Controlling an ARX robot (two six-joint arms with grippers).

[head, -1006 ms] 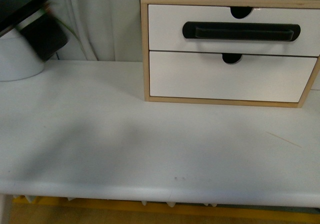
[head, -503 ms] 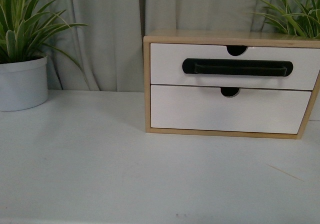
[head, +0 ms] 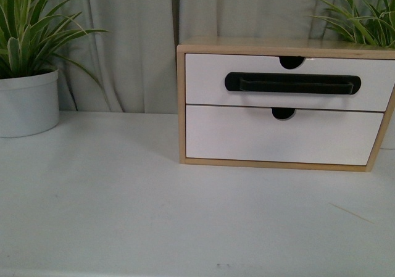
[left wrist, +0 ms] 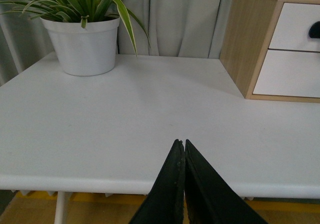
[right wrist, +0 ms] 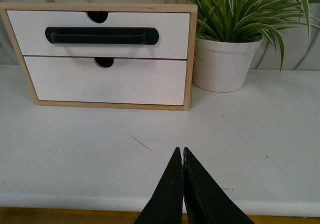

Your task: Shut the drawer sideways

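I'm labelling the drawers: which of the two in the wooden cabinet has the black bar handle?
The upper drawer; its white front carries the long black bar handle. The lower drawer has only a notch.

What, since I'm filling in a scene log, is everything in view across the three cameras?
Table: one, white, under everything.
Cabinet: one, light wood frame, at the back of the table.
Drawer: one, white front, top slot of the cabinet.
Handle: one, black bar, on that drawer's front.
Lower drawer: one, plain white, bottom slot.
Plants: two, green in white pots, one left of the cabinet, the other to its right.
Curtain: pale grey, behind the table.
Sliver: one, tan, on the table before the cabinet; unclear what.
Left gripper: black, shut, over the table's near edge.
Right gripper: black, shut, likewise.
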